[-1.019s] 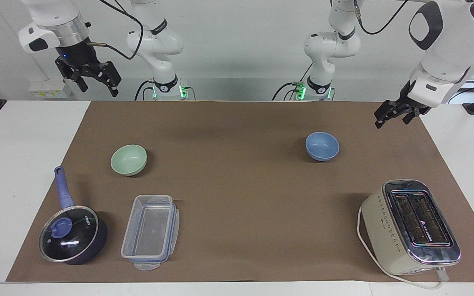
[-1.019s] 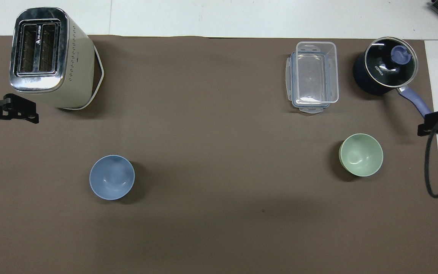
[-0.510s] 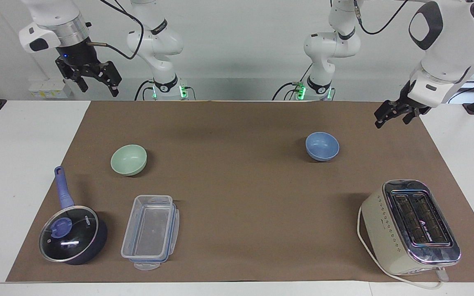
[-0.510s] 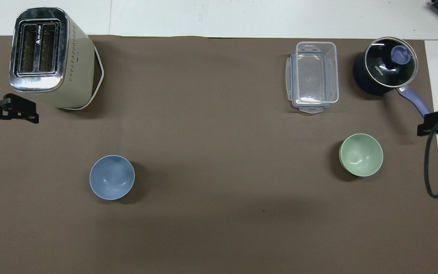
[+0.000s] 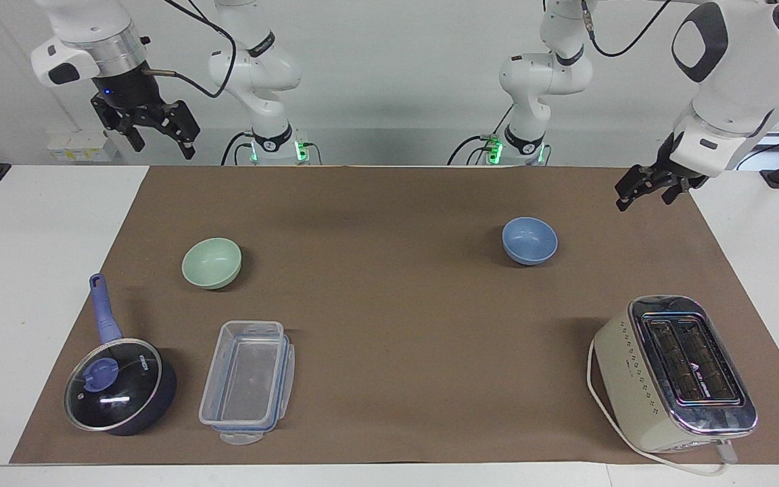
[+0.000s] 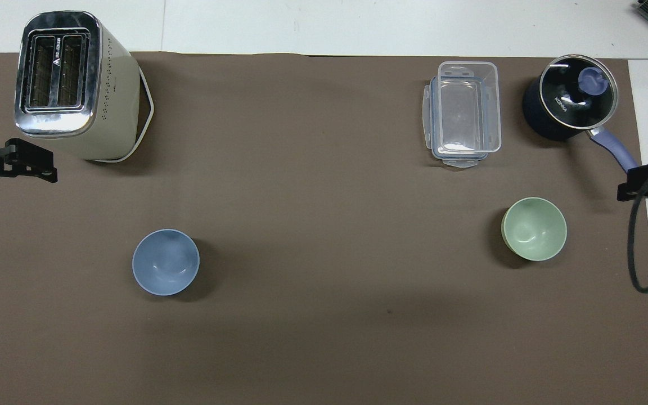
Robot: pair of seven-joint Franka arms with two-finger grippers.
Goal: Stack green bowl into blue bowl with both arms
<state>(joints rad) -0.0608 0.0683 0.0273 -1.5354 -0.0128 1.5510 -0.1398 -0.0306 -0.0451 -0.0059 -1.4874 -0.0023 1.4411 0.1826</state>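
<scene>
The green bowl (image 5: pixel 211 262) (image 6: pixel 534 228) sits upright on the brown mat toward the right arm's end. The blue bowl (image 5: pixel 529 240) (image 6: pixel 166 261) sits upright toward the left arm's end, a little nearer to the robots. Both bowls are empty and far apart. My right gripper (image 5: pixel 163 147) hangs open and empty, high over the mat's edge at the right arm's end, well above the green bowl. My left gripper (image 5: pixel 644 201) is open and empty, over the mat's edge at the left arm's end, apart from the blue bowl.
A dark pot with a glass lid and blue handle (image 5: pixel 115 385) and a clear plastic container (image 5: pixel 247 381) stand farther from the robots than the green bowl. A cream toaster (image 5: pixel 673 372) stands farther than the blue bowl. A black cable (image 6: pixel 636 253) hangs by the right gripper.
My right gripper has not moved. The bowls and my left gripper have not moved.
</scene>
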